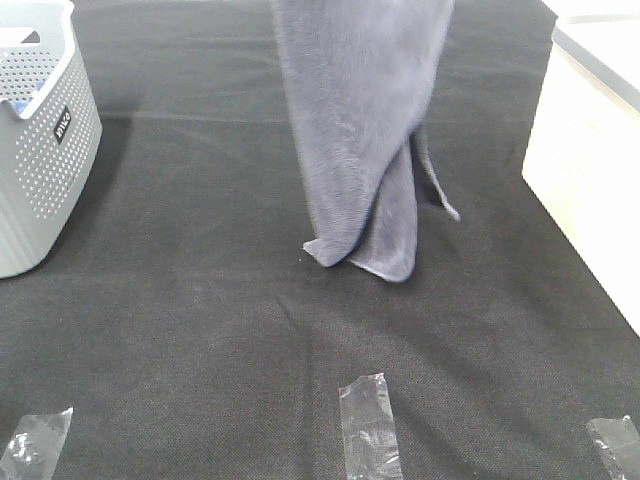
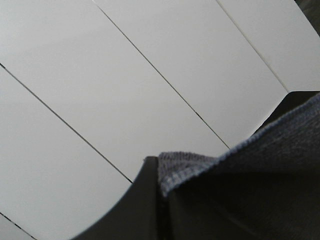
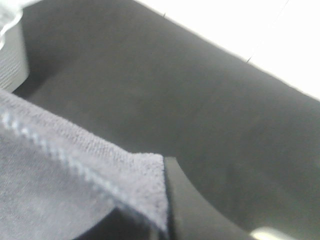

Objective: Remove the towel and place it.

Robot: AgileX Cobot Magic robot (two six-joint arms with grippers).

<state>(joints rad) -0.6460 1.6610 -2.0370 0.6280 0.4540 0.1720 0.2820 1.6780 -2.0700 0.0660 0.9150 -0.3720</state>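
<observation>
The slate-lavender towel (image 1: pixel 360 120) hangs in long folds from above the top of the exterior high view. Its lower end (image 1: pixel 370 255) reaches down to the black table cloth, near the middle. Neither gripper shows in that view. In the left wrist view my left gripper (image 2: pixel 160 175) is shut on a hemmed corner of the towel (image 2: pixel 190 167), with a dark finger (image 2: pixel 142 200) beside it. In the right wrist view my right gripper (image 3: pixel 166 200) is shut on another hemmed towel corner (image 3: pixel 120 175).
A grey perforated basket (image 1: pixel 40 130) stands at the left edge of the black table cloth (image 1: pixel 200 300). A white box (image 1: pixel 585 150) sits at the right edge. Three clear tape strips (image 1: pixel 370 425) lie along the front.
</observation>
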